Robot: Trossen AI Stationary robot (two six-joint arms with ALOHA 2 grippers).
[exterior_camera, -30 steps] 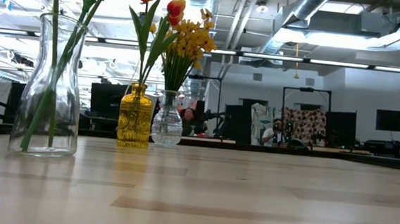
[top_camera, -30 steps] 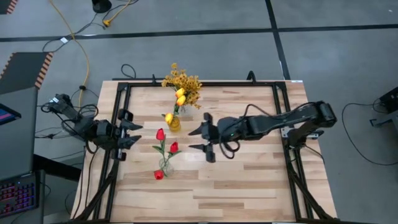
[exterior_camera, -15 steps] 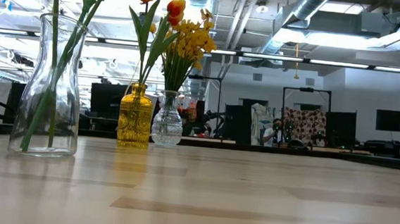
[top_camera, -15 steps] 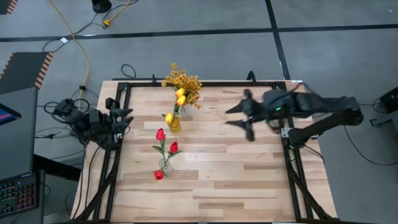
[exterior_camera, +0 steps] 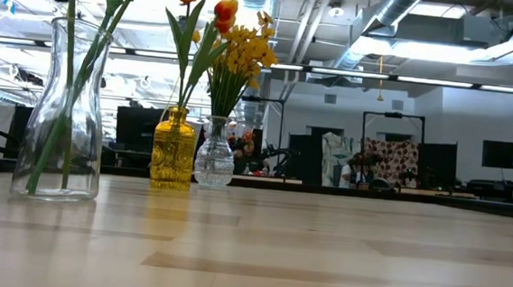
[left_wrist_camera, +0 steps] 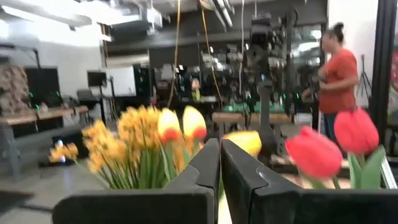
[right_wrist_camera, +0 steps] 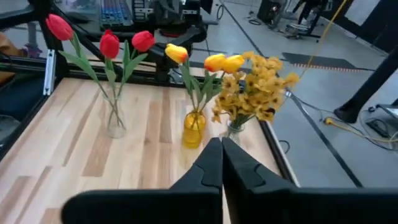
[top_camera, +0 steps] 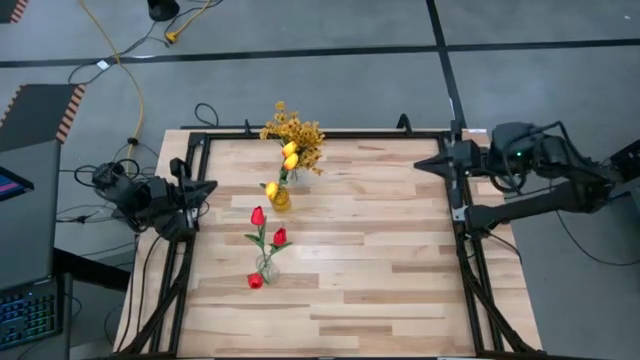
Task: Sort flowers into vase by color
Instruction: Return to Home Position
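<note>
Glass vase [exterior_camera: 59, 125], red tulips [right_wrist_camera: 110, 45], wooden table [top_camera: 380, 285]

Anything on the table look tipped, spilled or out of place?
Nothing stands out. Vases upright: red tulips in one clear vase, yellow tulips in the yellow vase, mustard sprays in the other clear vase. Left gripper, right gripper still moving at the sides.

The site was a robotics lab or workshop. Indicators: exposed ceiling ducts [exterior_camera: 397, 13] at the low view's upper right, bare concrete floor [top_camera: 330, 90], and a keyboard [top_camera: 25, 318] at the high view's lower left.
</note>
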